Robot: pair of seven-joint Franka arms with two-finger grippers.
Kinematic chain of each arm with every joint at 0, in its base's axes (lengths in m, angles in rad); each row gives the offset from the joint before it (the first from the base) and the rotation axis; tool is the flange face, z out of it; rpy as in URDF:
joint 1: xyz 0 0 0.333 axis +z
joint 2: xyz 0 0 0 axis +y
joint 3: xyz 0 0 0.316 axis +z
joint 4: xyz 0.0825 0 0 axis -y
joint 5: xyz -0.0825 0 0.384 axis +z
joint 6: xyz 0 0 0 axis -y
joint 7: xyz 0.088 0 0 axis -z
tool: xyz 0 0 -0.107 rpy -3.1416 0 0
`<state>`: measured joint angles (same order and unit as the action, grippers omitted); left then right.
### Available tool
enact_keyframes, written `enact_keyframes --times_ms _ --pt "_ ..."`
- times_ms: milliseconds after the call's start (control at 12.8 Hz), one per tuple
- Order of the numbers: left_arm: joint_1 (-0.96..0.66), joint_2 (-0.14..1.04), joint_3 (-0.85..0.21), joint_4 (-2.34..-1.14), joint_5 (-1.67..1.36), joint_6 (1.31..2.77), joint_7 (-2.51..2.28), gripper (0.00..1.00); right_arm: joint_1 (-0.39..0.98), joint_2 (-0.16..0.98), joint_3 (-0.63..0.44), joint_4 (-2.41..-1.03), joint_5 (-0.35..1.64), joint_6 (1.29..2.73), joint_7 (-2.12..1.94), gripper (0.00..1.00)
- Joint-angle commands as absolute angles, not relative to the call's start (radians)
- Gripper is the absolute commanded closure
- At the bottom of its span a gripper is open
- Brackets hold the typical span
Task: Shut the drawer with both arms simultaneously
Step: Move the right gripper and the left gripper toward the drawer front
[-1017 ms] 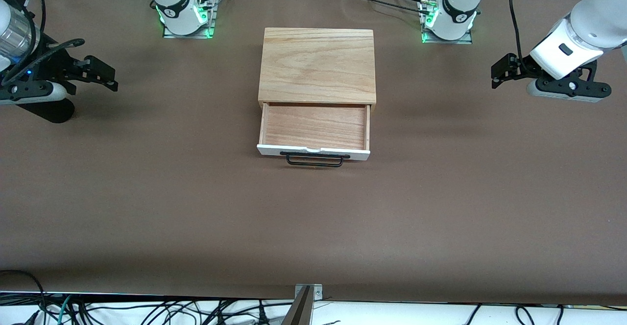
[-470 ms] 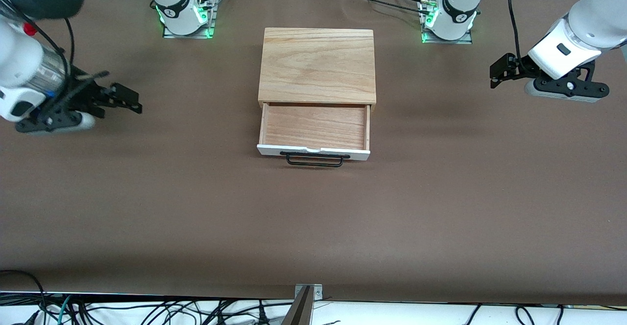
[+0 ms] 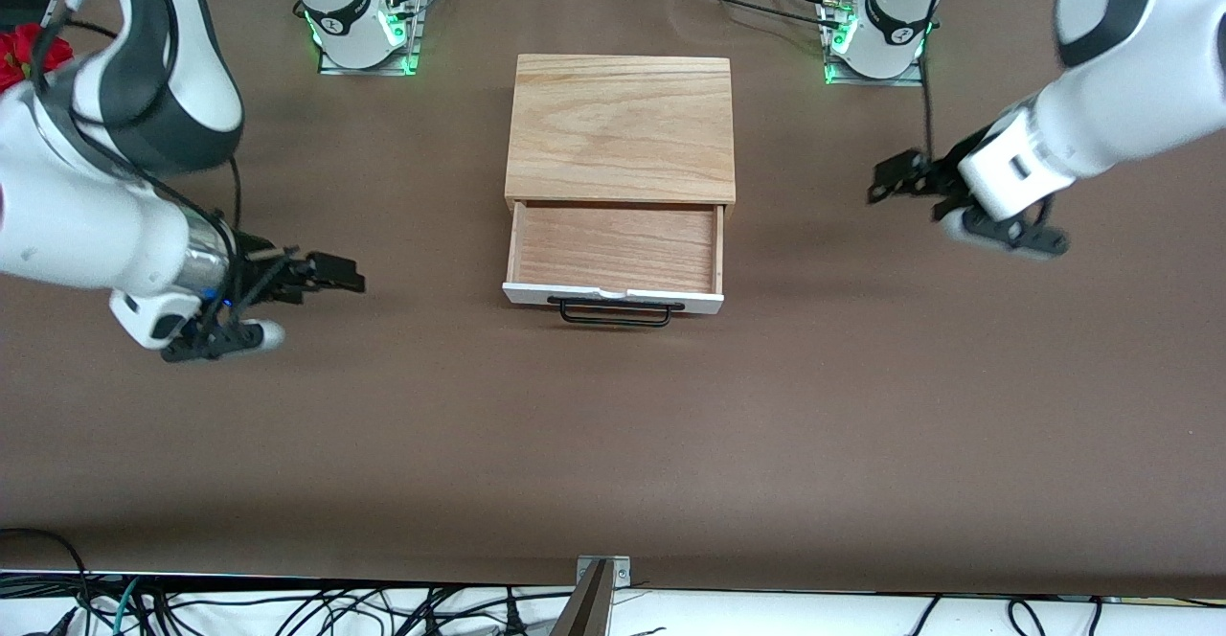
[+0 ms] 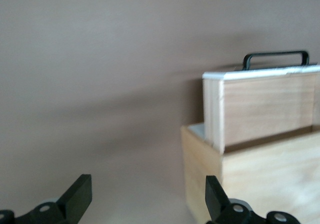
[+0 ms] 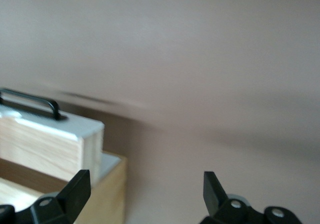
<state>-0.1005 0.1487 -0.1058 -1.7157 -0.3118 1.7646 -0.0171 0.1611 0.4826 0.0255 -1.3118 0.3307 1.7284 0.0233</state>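
Note:
The drawer (image 3: 618,248) stands pulled out of the light oak box (image 3: 621,128), with its white front panel (image 3: 613,297) and black wire handle (image 3: 615,314) toward the front camera. It is empty. My right gripper (image 3: 345,280) is open and empty over the table, beside the drawer toward the right arm's end. My left gripper (image 3: 886,181) is open and empty over the table toward the left arm's end. The left wrist view shows the open left gripper (image 4: 148,196) facing the drawer's side (image 4: 265,108). The right wrist view shows the open right gripper (image 5: 146,189) near the drawer (image 5: 45,144).
The brown table (image 3: 613,444) carries the box and, at the right arm's end, a black vase of red roses. The arms' green-lit bases (image 3: 364,37) (image 3: 872,42) stand at the table's edge away from the camera. Cables hang below the edge nearest the camera.
Both arms have swung in from the table's ends toward the drawer, the right gripper the farther. The drawer has not moved.

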Motion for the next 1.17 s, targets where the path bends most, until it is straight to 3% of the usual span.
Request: enact_keyframes --times_ms 0,470,1096 --pt "-0.176 0.363 -0.104 -1.533 -0.357 1.826 -0.024 0.00 0.193 0.575 0.025 -1.238 0.415 1.807 0.038 0.00" --pt "-0.302 0.569 -0.104 -1.477 -0.454 2.250 -0.028 0.00 0.316 0.696 0.041 -1.239 0.534 1.942 0.043 0.00" --pt "-0.336 0.617 -0.150 -1.529 -0.459 2.207 -0.015 0.00 0.373 0.747 0.043 -1.305 0.571 1.944 0.029 0.00"
